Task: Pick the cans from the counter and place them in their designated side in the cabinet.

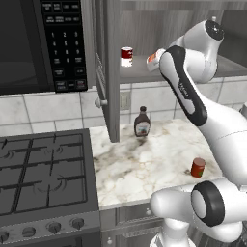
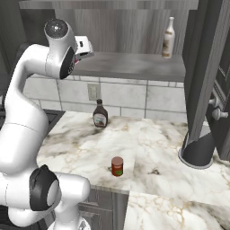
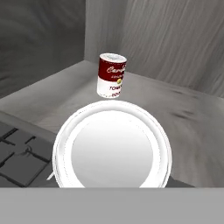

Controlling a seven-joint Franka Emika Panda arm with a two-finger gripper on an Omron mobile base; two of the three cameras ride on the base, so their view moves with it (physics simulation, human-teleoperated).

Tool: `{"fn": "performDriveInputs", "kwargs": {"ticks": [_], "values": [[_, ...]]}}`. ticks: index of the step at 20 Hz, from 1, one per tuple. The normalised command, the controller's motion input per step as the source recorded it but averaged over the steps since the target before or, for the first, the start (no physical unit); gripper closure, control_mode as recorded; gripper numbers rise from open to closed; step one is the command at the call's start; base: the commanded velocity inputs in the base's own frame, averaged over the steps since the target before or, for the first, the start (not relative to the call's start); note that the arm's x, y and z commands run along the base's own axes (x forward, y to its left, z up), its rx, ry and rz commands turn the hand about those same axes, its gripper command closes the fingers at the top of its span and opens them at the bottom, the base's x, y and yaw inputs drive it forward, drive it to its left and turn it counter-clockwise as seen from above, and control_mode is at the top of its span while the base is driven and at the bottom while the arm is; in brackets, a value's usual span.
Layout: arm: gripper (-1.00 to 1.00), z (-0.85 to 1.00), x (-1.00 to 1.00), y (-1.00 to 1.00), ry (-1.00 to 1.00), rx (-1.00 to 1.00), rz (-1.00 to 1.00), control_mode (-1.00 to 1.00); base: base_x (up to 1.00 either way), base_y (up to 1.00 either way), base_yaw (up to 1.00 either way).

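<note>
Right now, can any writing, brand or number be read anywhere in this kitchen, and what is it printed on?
"TOMA": pale lower half of the soup can on the cabinet shelf, cut off by the can's curve.
White script on its dark red upper half: starts like "Ca", rest blurred.
Microwave keypad: digits 0 to 9; button labels too small to read.
Sauce bottle label: blurred.
Red can on the counter: label too small.

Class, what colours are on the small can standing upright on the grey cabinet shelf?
The small upright can is dark red on top and white below, with lettering; the hand view shows it best.
</note>
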Motion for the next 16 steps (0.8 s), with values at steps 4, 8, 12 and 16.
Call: {"fn": "performDriveInputs", "kwargs": {"ticks": [4,8,12,16], "values": [[1.0,-0.03,0.3,0.05,0.02,0.0,0.01,-1.0,0.0,0.0,0.0],[1.0,-0.08,0.26,0.01,0.01,0.0,0.01,-1.0,0.0,0.0,0.0],[1.0,-0.1,0.19,0.0,0.0,0.0,0.01,-1.0,0.0,0.0,0.0],[1.0,-0.11,0.19,0.0,0.0,0.0,0.01,-1.0,0.0,0.0,0.0]]}}
